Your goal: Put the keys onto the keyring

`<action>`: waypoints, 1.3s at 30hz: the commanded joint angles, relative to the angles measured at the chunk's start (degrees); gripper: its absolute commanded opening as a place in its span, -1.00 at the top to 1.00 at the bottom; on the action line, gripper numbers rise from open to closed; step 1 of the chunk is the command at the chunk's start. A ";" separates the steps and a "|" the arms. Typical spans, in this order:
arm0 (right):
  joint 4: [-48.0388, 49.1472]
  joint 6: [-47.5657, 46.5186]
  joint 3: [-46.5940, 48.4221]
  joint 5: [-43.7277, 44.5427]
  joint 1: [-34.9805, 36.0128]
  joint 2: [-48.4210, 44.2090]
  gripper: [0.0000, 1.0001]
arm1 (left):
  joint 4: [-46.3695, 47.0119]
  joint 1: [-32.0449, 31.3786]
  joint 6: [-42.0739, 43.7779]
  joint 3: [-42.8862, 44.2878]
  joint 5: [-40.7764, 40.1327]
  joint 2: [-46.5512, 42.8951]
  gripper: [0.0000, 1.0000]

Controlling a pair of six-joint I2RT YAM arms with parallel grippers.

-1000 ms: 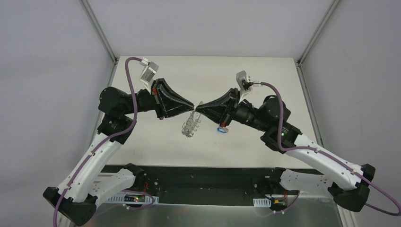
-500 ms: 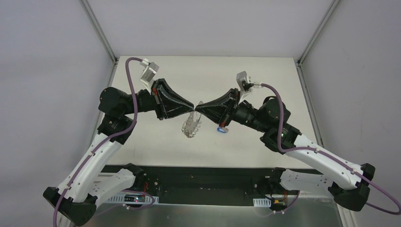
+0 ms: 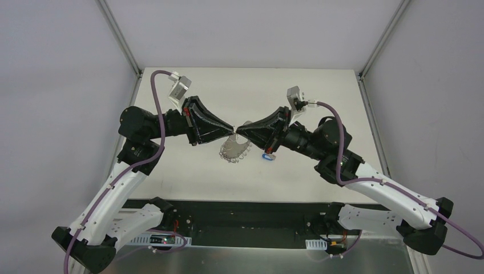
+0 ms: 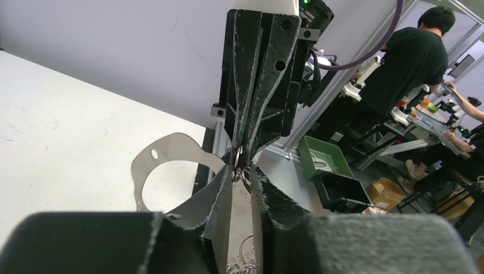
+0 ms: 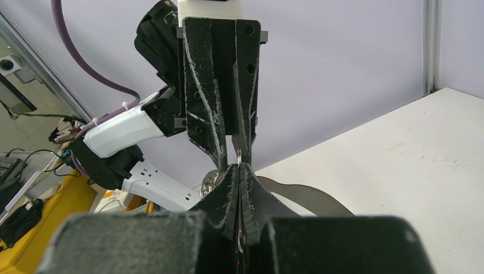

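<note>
Top external view: two black-fingered arms meet tip to tip over the middle of the white table [image 3: 319, 97], raised off its surface.
Keyring: large flat silvery metal keyring [image 3: 235, 149] with a curved handle, rim scalloped with many small metal loops. It hangs in the air just below the meeting fingertips, held by its upper edge.
Key: tiny bright-blue key [image 3: 266, 155] with a pale silvery end. It appears to lie on the table just right of the keyring, beneath the right arm's fingers. It is apart from the ring, and neither arm touches it.
Left gripper [image 3: 230, 132]: reaches in from the left. In the left wrist view its jaws are drawn to a narrow slit, pinching the ring's rim.
Right gripper [image 3: 240, 132]: reaches in from the right. In the right wrist view its jaws are pressed together on a thin sliver of the same rim.
Keyring handle: pale flat curved metal band [image 4: 165, 149] with a small hole, beside the pinch point.
Done, as judged: keyring raised and steadied between both arms.
Outstanding, as judged: no key shows on the ring. The one visible key is not picked up. One gripper would have to let go to fetch it and work it onto the rim.
</note>
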 commanded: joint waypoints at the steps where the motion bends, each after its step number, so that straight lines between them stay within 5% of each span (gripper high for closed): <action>1: 5.74 -0.67 0.24 0.35 0.49 -2.28 1.00 | 2.06 -0.58 0.30 0.24 0.77 -0.67 0.74; 8: 5.26 -0.62 0.08 -0.15 0.60 -2.39 1.00 | 3.05 -0.58 -0.15 0.26 0.53 -0.67 1.00; 22: -5.97 -3.08 1.50 0.02 0.60 -4.48 1.00 | 0.33 -0.58 1.59 1.35 1.25 -0.41 1.00; 29: -22.76 -7.61 4.75 1.28 0.58 -6.77 0.38 | -8.63 -0.58 7.03 3.84 3.56 0.93 1.00; 39: -47.47 -16.15 17.63 0.79 0.29 -2.80 0.27 | -20.43 -0.58 14.15 7.53 11.77 4.49 1.00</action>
